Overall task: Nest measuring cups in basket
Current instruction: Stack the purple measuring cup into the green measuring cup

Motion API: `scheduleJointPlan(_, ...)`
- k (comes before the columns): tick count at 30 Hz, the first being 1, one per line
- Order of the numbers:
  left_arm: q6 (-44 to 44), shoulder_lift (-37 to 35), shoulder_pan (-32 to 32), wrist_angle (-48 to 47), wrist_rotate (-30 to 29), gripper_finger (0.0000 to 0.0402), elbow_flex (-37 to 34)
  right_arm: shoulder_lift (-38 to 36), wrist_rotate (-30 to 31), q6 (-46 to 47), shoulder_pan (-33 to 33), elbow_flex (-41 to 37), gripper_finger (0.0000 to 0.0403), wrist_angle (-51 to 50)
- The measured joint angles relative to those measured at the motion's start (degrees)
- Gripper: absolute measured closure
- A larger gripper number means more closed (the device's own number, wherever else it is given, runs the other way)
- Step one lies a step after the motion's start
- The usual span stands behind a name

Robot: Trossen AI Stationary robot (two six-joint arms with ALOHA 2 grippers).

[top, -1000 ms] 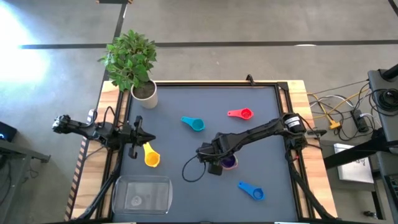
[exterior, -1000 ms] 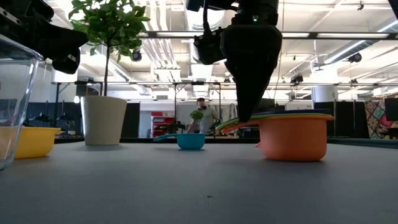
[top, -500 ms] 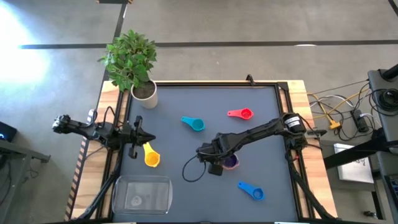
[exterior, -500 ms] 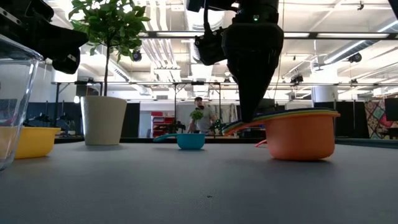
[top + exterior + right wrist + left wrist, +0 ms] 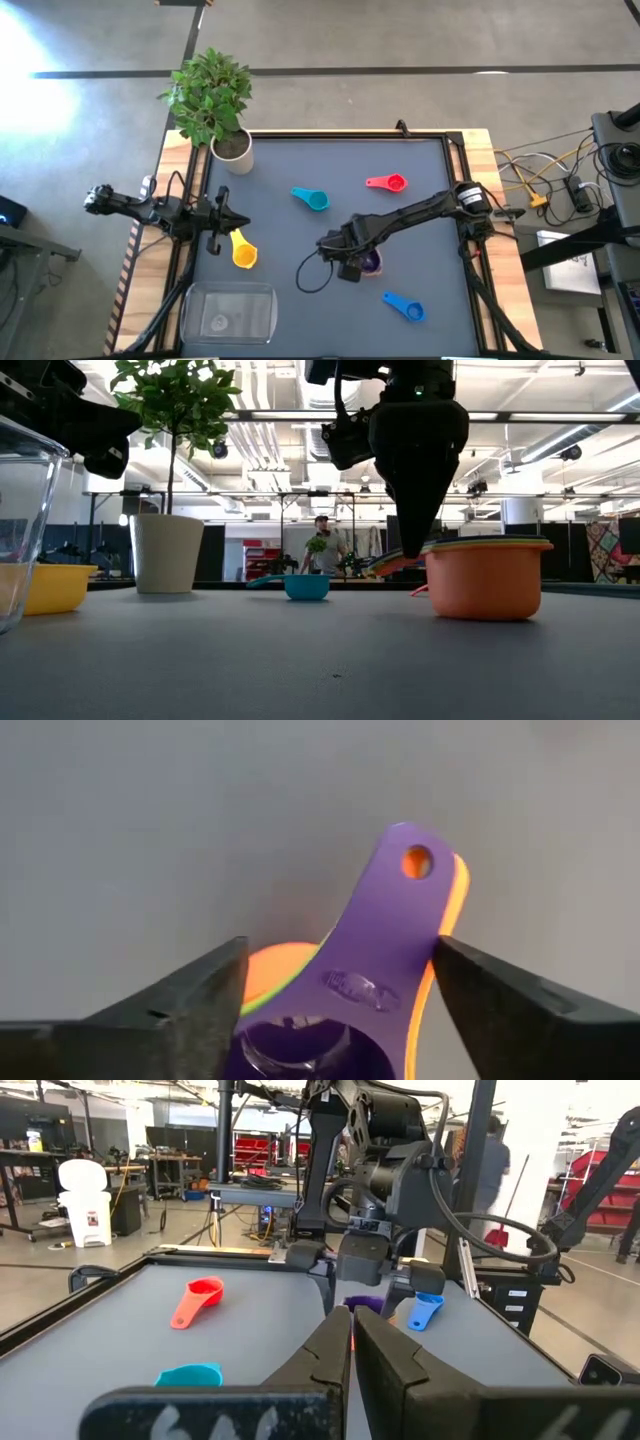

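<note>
Right gripper [image 5: 335,995] fingers spread apart, straddling the flat handle of the purple plastic measuring cup [image 5: 375,970] nested in the orange cup [image 5: 485,578]; left gripper [image 5: 350,1342] pressed together, idle near the counter [image 5: 340,175] edge.

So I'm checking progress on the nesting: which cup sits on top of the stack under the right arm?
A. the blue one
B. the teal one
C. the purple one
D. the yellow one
C: the right wrist view shows the purple cup on top, with orange and green edges beneath it, between the open jaws of the right gripper; blue, yellow and teal lie apart on the table.
</note>
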Motion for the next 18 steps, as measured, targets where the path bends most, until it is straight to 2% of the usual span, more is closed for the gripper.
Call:
scheduleJointPlan(7,0.0,0.0,0.0,0.0,0.0,0.0402,0.0,-0.1,0.2,2.9,-1.1,0.0,0.0039,-3.0)
scheduleJointPlan(12,0.0,0.0,0.0,0.0,0.0,0.0402,0.0,-1.5,0.3,4.1,-1.3,0.0,0.0034,-2.9)
scheduleJointPlan(18,0.0,0.0,0.0,0.0,0.0,0.0402,0.0,-4.4,4.7,8.0,-1.4,0.0,0.0034,-3.9)
